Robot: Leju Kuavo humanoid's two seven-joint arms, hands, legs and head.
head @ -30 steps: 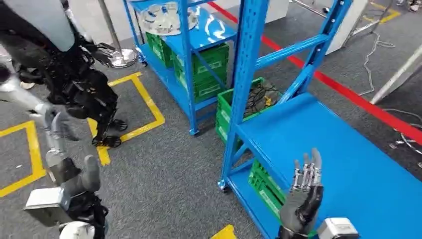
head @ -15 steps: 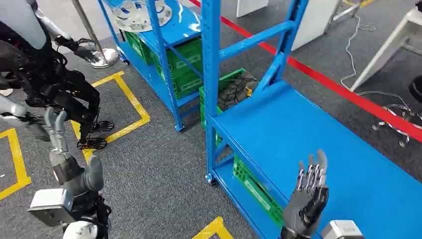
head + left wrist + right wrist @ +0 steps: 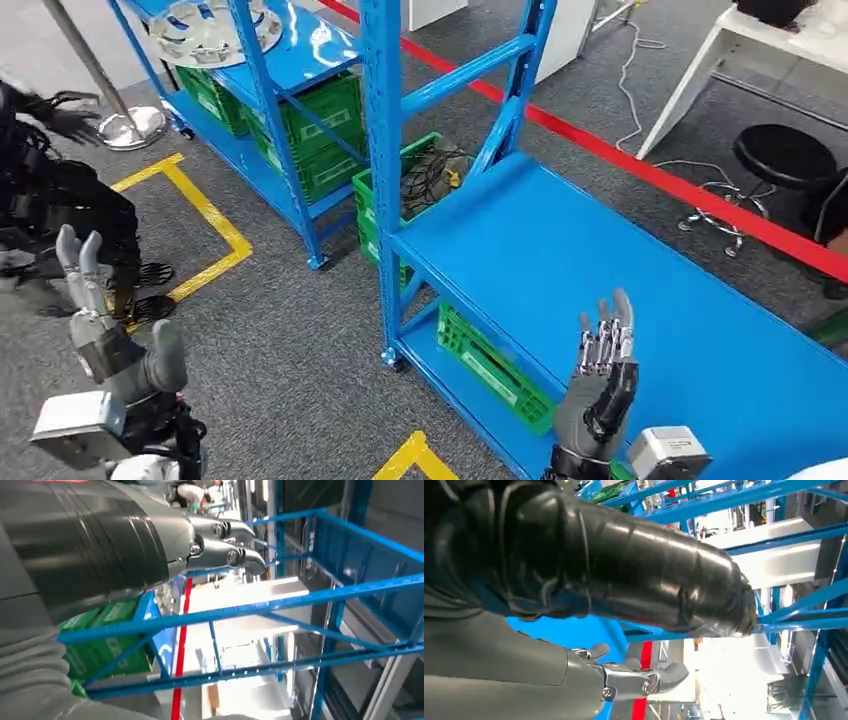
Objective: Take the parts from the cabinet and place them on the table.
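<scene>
Round silver parts (image 3: pixel 212 28) lie on the top shelf of the far blue cabinet (image 3: pixel 275 70) at the upper left of the head view. Closer in, a second blue rack (image 3: pixel 600 250) has a bare blue shelf. My left hand (image 3: pixel 105 330) is raised over the grey floor at the lower left, fingers straight and apart, holding nothing. My right hand (image 3: pixel 600 375) stands upright over the near shelf's front edge, fingers apart and empty. Blue rack beams (image 3: pixel 250 610) cross the left wrist view behind my left hand (image 3: pixel 150 545). In the right wrist view my right hand (image 3: pixel 624 580) is dark against blue beams.
Green crates (image 3: pixel 320 135) sit on the lower shelves, one (image 3: pixel 425 180) with cables. Another robot's dark legs (image 3: pixel 60 210) stand at the left by yellow floor tape (image 3: pixel 205 215). Red tape (image 3: pixel 680 185), a black stool (image 3: pixel 785 160) and a white table (image 3: pixel 790 40) lie beyond the rack.
The whole scene has slid leftward as the camera turned right; a stool and white table came into view. Both hands stay raised with fingers apart and empty.
</scene>
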